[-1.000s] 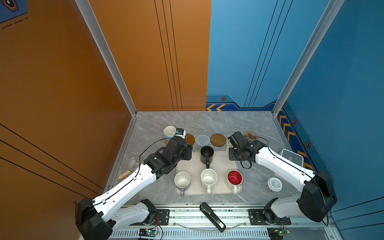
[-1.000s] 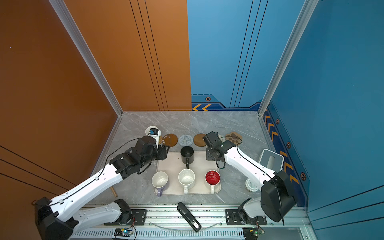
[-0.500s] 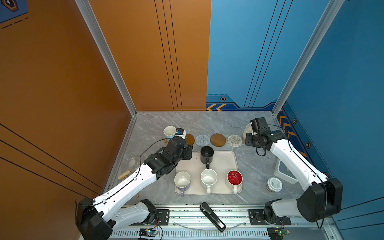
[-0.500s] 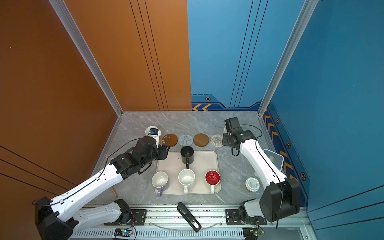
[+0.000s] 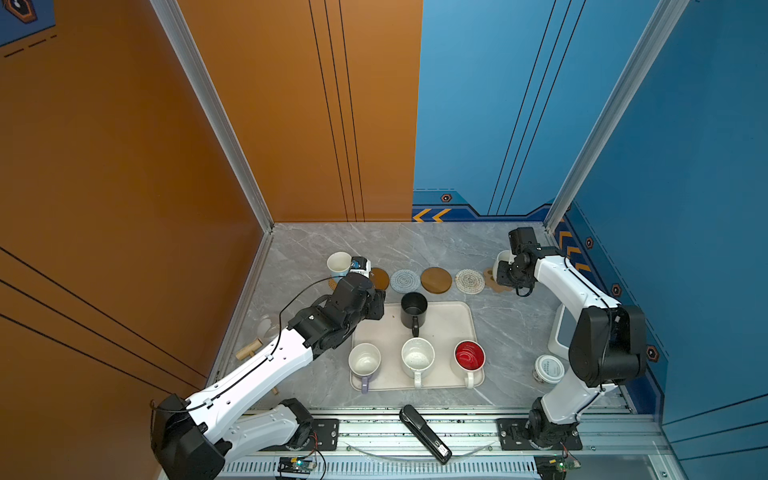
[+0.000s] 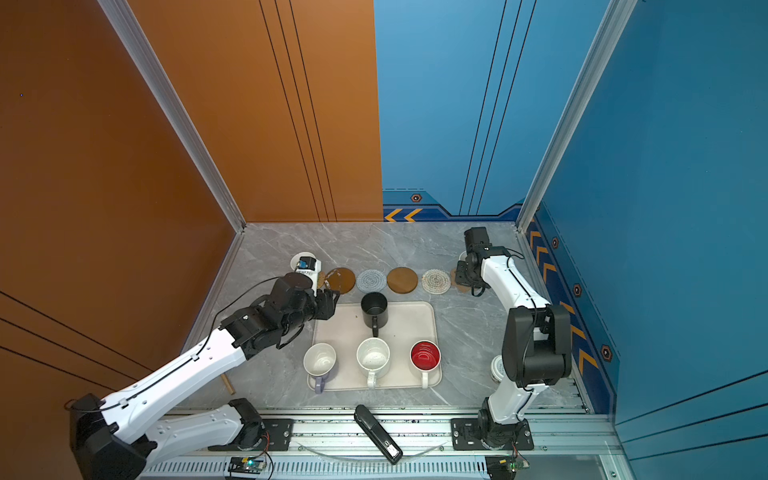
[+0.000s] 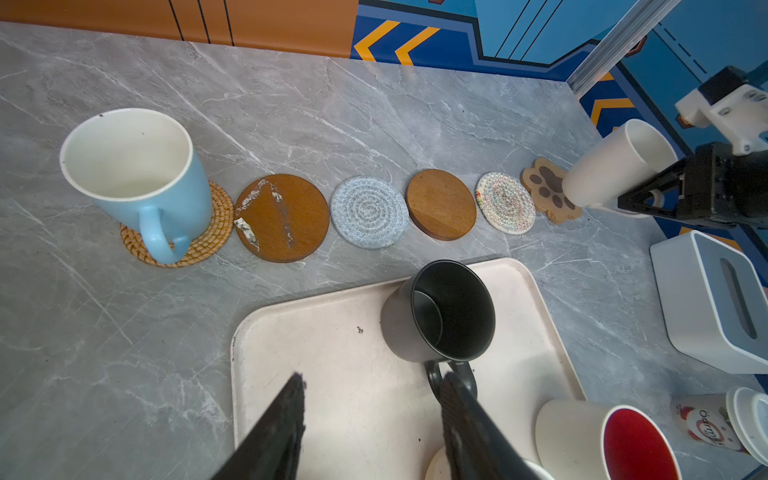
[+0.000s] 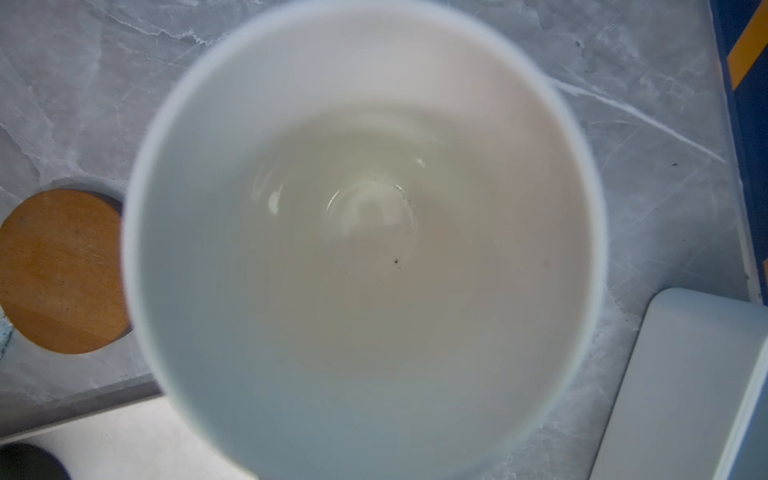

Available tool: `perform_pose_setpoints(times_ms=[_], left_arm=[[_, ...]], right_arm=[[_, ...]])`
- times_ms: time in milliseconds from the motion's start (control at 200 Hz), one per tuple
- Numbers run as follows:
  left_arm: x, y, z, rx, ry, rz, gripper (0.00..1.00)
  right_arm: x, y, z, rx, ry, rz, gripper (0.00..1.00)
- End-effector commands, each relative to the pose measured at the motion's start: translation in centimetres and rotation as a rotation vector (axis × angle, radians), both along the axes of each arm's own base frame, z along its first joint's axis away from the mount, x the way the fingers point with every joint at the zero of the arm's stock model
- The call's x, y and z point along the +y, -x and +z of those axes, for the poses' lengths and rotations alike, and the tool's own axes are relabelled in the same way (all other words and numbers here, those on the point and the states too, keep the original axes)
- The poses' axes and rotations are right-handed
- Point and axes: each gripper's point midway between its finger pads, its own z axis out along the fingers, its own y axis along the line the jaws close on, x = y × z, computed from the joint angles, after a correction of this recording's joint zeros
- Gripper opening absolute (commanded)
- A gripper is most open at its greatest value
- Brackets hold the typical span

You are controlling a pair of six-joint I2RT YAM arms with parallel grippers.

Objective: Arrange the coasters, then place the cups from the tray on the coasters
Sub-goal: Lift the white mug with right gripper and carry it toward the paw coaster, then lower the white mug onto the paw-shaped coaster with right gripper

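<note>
Grey marble tabletop point(image 5: 374, 245): left gripper point(image 5: 378, 307) spread, empty, over tray point(image 5: 449, 324), lower centre; right gripper point(image 5: 503, 277) pinching white mug point(image 5: 503, 259) over paw coaster point(image 5: 489, 274), centre-right.

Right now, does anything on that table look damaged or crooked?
Yes. The brown wooden disc next to the blue cup has whitish scraped patches, as if its finish had flaked off. Also, the plain white cup gripped by the right pincer is tilted beside the paw coaster, not standing flat on it.
</note>
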Motion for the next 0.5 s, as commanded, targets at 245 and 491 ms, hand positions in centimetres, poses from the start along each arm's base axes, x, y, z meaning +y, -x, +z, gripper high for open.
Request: perform_pose_setpoints(times_ms=[245,491], left_arm=[[-0.3,0.0,0.6,-0.014,0.019,0.012,0.54],[-0.6,-0.3,0.6,-0.011,0.009,0.006,0.54]], right_arm=[[-0.3,-4.4,0.0,-0.069,-0.035,0.013,0.00],[-0.8,-4.6,-0.6,-0.055,-0.020,0.003,0.00]])
